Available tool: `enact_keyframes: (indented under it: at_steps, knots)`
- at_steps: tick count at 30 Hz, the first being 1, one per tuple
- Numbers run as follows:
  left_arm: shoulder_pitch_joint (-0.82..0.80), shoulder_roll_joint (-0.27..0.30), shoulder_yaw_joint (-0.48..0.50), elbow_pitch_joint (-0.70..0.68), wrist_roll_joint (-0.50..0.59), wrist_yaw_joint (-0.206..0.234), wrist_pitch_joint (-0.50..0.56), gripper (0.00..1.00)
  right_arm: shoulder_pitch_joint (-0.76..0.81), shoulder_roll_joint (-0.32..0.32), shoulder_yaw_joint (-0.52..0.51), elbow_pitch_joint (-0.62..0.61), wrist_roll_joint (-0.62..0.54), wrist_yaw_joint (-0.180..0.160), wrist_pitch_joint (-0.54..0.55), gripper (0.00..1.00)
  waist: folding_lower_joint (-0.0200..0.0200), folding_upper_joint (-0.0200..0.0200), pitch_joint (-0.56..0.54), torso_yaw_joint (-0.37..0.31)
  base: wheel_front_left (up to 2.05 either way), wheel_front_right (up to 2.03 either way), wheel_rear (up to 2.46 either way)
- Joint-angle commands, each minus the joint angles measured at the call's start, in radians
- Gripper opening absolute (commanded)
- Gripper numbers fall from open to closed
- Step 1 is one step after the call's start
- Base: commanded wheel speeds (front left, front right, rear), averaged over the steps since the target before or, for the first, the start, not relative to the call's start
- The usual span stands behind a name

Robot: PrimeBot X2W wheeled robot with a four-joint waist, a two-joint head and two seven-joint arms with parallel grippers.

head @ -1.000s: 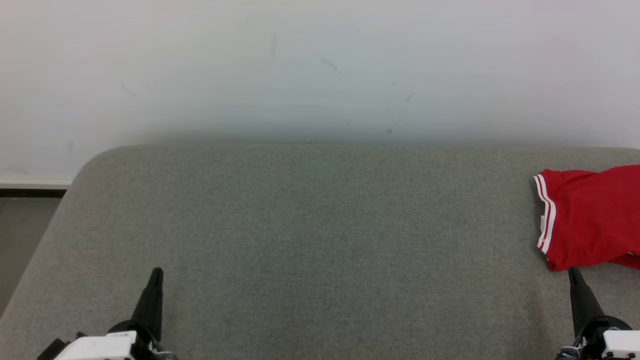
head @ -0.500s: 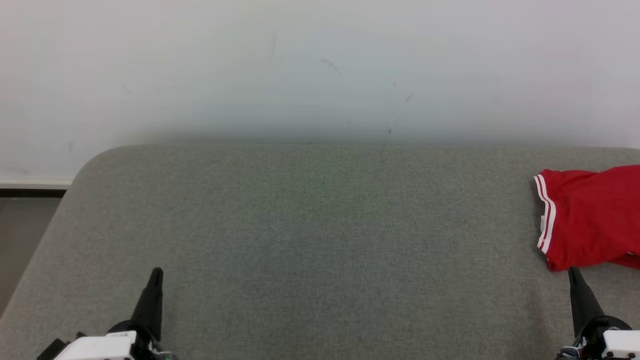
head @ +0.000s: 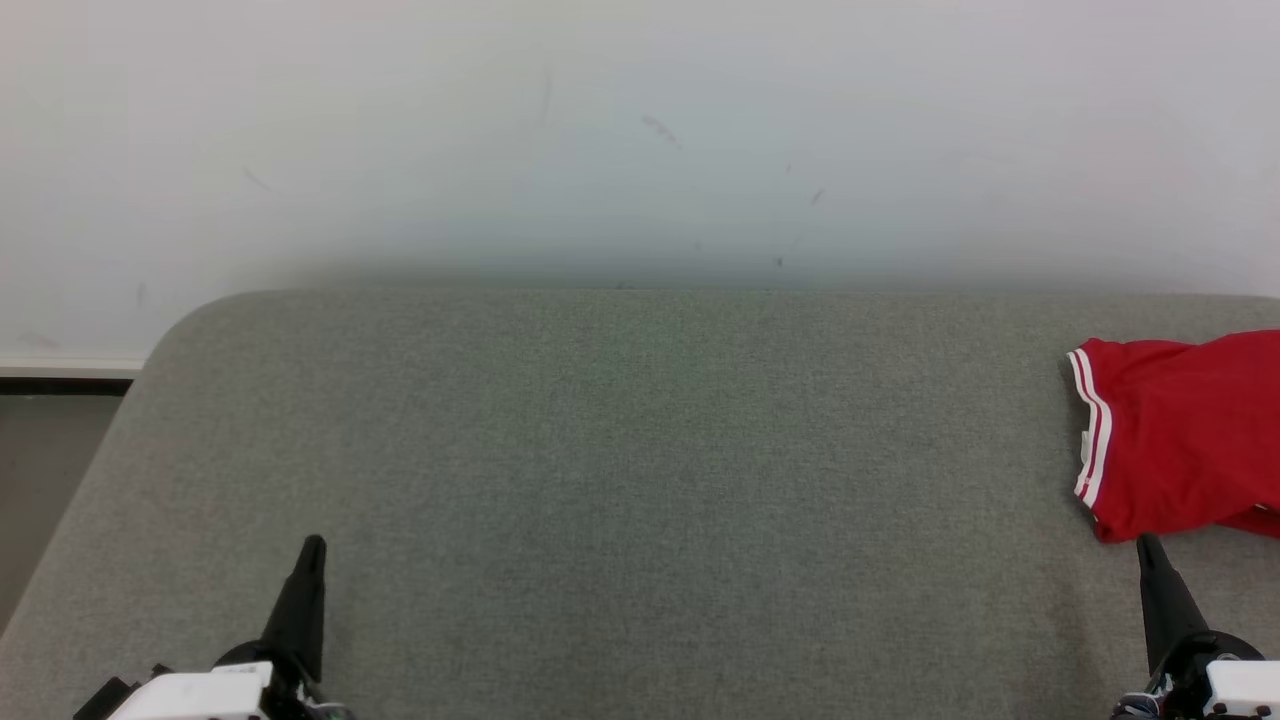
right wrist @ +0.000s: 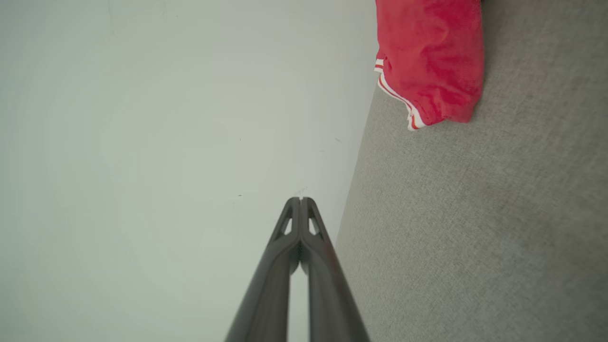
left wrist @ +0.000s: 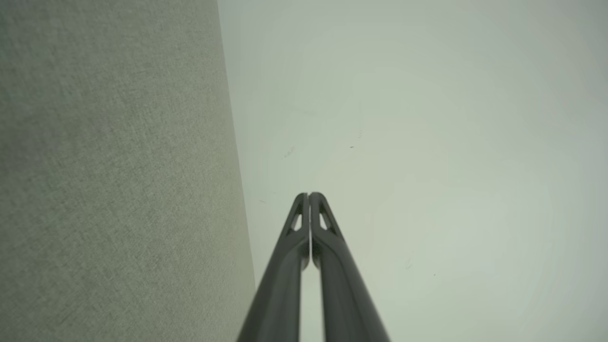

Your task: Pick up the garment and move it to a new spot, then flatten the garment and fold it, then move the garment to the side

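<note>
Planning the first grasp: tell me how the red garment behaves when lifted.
The red garment lies creased and slumped on the grey surface, so it's probably floppy and will drape from the pinch point. It looks like thin cloth, likely light. Its striped hem may give a firmer hold.

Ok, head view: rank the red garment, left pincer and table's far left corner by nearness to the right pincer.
1. red garment, just ahead of the right pincer, far right.
2. left pincer, lower left, opposite side.
3. table's far left corner, back left, beyond the left pincer.
</note>
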State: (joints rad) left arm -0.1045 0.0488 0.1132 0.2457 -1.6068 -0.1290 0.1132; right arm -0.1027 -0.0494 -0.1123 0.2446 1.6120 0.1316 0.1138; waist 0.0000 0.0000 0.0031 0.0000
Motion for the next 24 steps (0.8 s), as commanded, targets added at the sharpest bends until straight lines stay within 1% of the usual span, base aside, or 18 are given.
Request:
enact_keyframes:
  at_steps: [1, 24]
  knots:
    - [-0.010, 0.005, 0.003, 0.000, -0.012, -0.005, 0.004, 0.00, -0.013, -0.002, -0.004, 0.001, 0.002, -0.002, 0.004, 0.00, 0.0000, 0.0000, 0.000, 0.000, 0.00, 0.00, 0.00]
    - [-0.010, 0.004, 0.003, 0.000, -0.011, -0.005, 0.005, 0.00, -0.013, -0.002, -0.004, 0.001, 0.002, -0.002, 0.004, 0.00, 0.0000, 0.0000, 0.000, 0.000, 0.00, 0.00, 0.00]
